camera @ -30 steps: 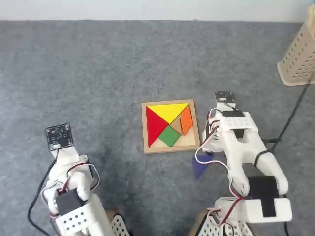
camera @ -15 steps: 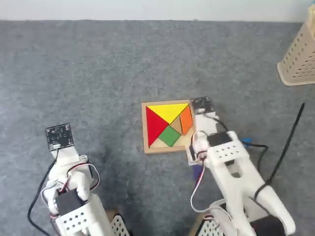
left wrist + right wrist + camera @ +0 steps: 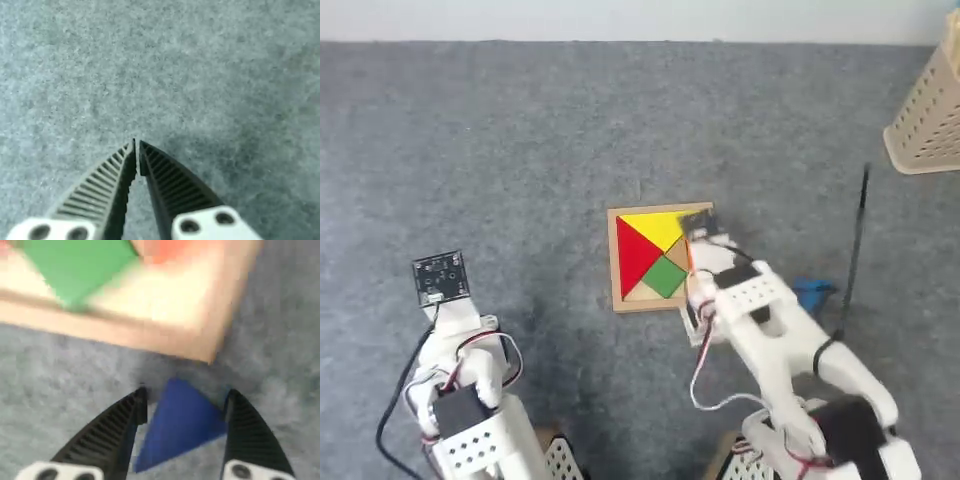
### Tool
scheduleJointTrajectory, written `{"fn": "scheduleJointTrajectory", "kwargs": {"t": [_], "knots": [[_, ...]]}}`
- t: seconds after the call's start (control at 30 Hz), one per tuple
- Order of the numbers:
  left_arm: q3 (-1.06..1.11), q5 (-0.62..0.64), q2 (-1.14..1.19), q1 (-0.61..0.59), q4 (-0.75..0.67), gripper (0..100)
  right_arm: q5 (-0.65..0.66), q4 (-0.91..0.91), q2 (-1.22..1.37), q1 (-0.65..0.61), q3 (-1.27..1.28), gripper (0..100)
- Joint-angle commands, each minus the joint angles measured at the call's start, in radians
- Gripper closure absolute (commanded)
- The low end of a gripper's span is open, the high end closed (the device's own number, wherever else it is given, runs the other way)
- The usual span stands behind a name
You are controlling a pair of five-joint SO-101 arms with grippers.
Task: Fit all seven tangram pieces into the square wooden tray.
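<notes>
1. Covering the whole scene, a grey carpeted counter (image 3: 520, 130) carries everything.
2. Over the tray's near corner on its own side stretches the white right arm (image 3: 780, 330), which hides that corner in the high view.
3. Well apart from the tray, the white left arm (image 3: 460, 380) sits above bare carpet.
4. At the counter's far edge stands a beige perforated plastic basket (image 3: 930, 110), well away from the tray.
5. Near the counter's middle lies the square wooden tray (image 3: 612, 262), flat. It holds a large yellow triangle (image 3: 655, 228), a large red triangle (image 3: 635, 258), a green square (image 3: 665, 275) and a small brown triangle (image 3: 678, 252). A sliver of an orange piece (image 3: 690, 258) shows beside the arm. Bare wood shows along the tray's near side.
6. Just outside the tray's corner, the right end effector (image 3: 186, 392) hangs low over the carpet with its fingers spread.
7. Between those fingers a dark blue triangle (image 3: 180, 435) lies on the carpet, close to the tray's rim. Whether the fingers touch it cannot be told.
8. Above bare carpet, the left end effector (image 3: 136, 145) has its fingers closed together, holding nothing.
9. Beside the right arm, on the basket side, a light blue piece (image 3: 815, 293) rests on the carpet outside the tray.
10. Rising from the right arm is a thin black cable (image 3: 853, 250).
</notes>
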Motion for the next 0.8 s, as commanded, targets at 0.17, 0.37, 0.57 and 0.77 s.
{"fn": "scheduleJointTrajectory", "kwargs": {"t": [0.17, 0.37, 0.57, 0.77], "knots": [[-0.008, 0.009, -0.003, 0.002, 0.003, 99, 0.005, 0.025, 0.036, 0.266, -0.098, 84.2], [-0.008, 0.009, -0.003, 0.002, 0.003, 99, 0.014, -0.010, 0.038, 0.277, -0.100, 94.8], [-0.008, 0.009, -0.003, 0.002, 0.003, 99, 0.078, -0.024, 0.028, 0.282, -0.100, 98.3], [-0.008, 0.009, -0.003, 0.002, 0.003, 99, 0.098, 0.050, 0.027, 0.378, -0.203, 98.3]]}}
